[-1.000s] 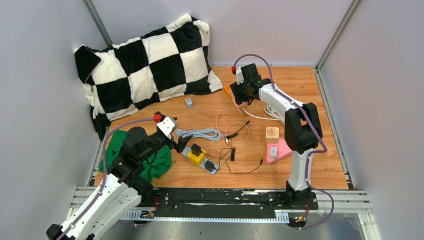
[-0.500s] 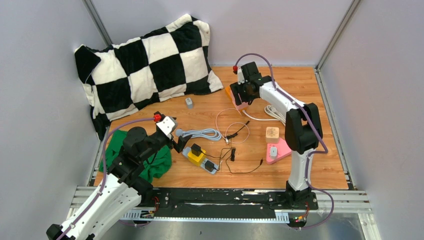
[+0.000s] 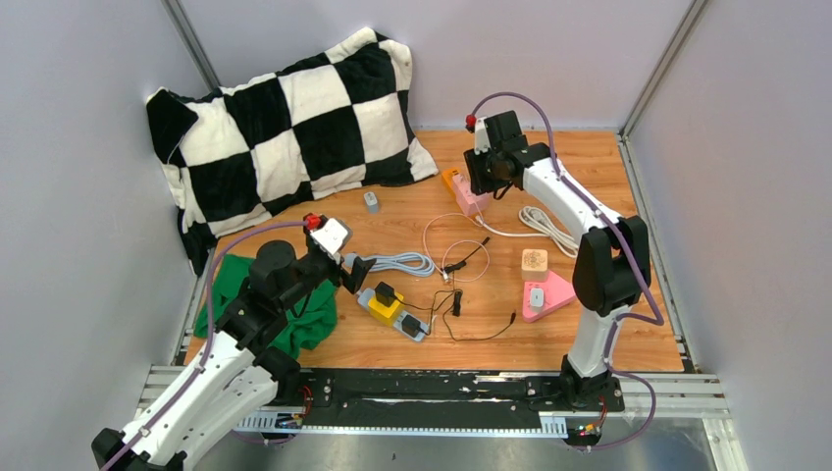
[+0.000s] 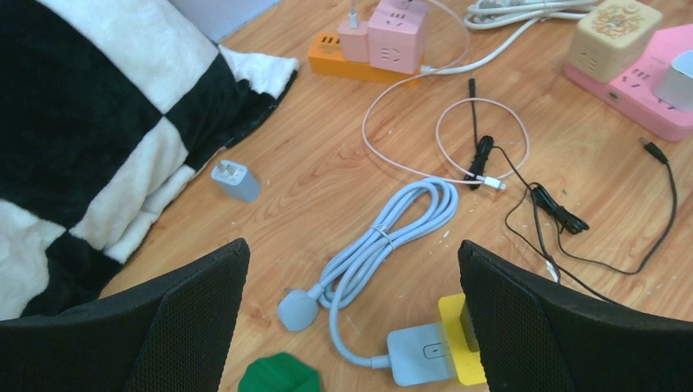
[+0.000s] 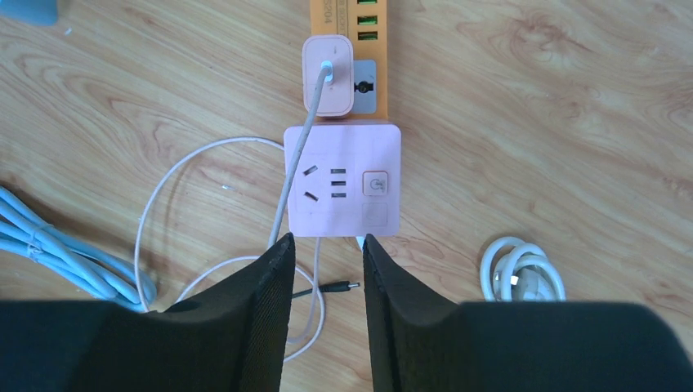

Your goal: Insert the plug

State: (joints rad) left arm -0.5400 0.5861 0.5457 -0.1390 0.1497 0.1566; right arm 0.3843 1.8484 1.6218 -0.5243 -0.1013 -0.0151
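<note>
A pink plug [image 5: 328, 77] with a thin pink cord sits in the orange power strip [image 5: 351, 16], just beyond a pink cube socket [image 5: 343, 180]. My right gripper [image 5: 325, 239] hovers over the cube's near edge, its jaws a narrow gap apart with nothing between them. From the top view, the right gripper [image 3: 488, 177] is at the back beside the strip [image 3: 451, 180]. My left gripper [image 4: 353, 253] stands wide open above a coiled light-blue cable [image 4: 392, 229]. The cable's round plug [image 4: 298, 310] lies loose on the wood.
A yellow-and-grey block [image 3: 390, 306] lies by the left gripper [image 3: 355, 273]. Black wires [image 3: 461, 304], a pink socket wedge [image 3: 547, 292], a beige cube [image 3: 534, 262] and a white cable coil [image 3: 545, 221] sit centre-right. A checkered pillow [image 3: 285, 118], green cloth [image 3: 294, 314] and small grey adapter [image 4: 235, 180] are left.
The right gripper has risen over the orange strip, uncovering the pink cube, and its jaws have narrowed. The left wrist has shifted slightly.
</note>
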